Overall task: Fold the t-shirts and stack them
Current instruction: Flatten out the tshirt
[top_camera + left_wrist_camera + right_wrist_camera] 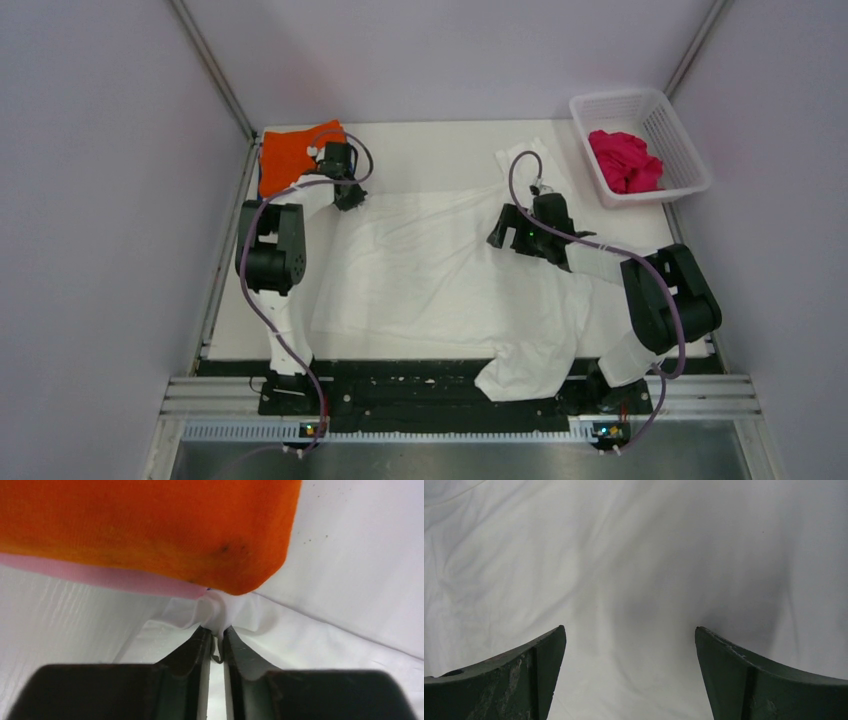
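A white t-shirt (pixel 440 275) lies spread across the table, one sleeve hanging over the near edge. My left gripper (pixel 349 197) is shut on the shirt's far left corner, and the pinched white cloth (pixel 216 611) shows between its fingers. Just beyond it lies a folded orange t-shirt (pixel 290 155), close up in the left wrist view (pixel 150 525), with a pink edge (pixel 100 576) under it. My right gripper (pixel 505 232) is open and empty just above the white shirt (pixel 634 570). A magenta t-shirt (pixel 625 160) lies in the basket.
A white plastic lattice basket (pixel 685 150) stands at the far right corner. Grey walls enclose the table on three sides. A black strip and metal rail (pixel 440 395) run along the near edge by the arm bases.
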You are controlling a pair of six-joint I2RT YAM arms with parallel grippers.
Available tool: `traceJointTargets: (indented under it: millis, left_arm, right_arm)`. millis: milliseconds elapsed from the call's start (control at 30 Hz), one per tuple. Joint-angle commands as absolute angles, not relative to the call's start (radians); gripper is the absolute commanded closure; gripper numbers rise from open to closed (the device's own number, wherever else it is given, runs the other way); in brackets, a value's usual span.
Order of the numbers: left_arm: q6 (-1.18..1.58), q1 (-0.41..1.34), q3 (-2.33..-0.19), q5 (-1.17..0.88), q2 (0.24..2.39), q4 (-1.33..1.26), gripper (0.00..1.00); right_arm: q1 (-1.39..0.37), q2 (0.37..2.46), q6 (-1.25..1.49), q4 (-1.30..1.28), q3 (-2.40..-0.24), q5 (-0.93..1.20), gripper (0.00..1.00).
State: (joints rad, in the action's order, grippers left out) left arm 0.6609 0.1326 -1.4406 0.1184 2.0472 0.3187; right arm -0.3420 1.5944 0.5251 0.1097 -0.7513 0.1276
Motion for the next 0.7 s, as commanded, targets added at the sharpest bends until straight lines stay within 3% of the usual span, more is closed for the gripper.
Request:
traceJointTargets:
  millis: [0,67,433,633,667]
  left_arm:
    - [0.658,0.13,-1.483,0.086,2.042,0.312,0.9]
    - [0.664,0.13,-1.49,0.067,2.035,0.31,0.94]
    - [0.799,0.095,-1.651,-0.055,2.115,0.357,0.96]
    - [0.908,0.088,-1.853,-0.081,2.271,0.402,0.87]
    - [0.931,0.085,-1.904,-0.065,2.299,0.442,0.82]
  right_arm:
    - [-0.342,1.591,0.518,0.083,-0.755,0.09,0.01]
    - [-0.341,1.592,0.514,0.076,-0.758,0.084,0.01]
    - [-0.342,1.592,0.502,0.054,-0.768,0.063,0.01]
    - [-0.342,1.587,0.493,0.055,-0.765,0.056,0.01]
    - [-0.341,1.585,0.494,0.05,-0.767,0.051,0.01]
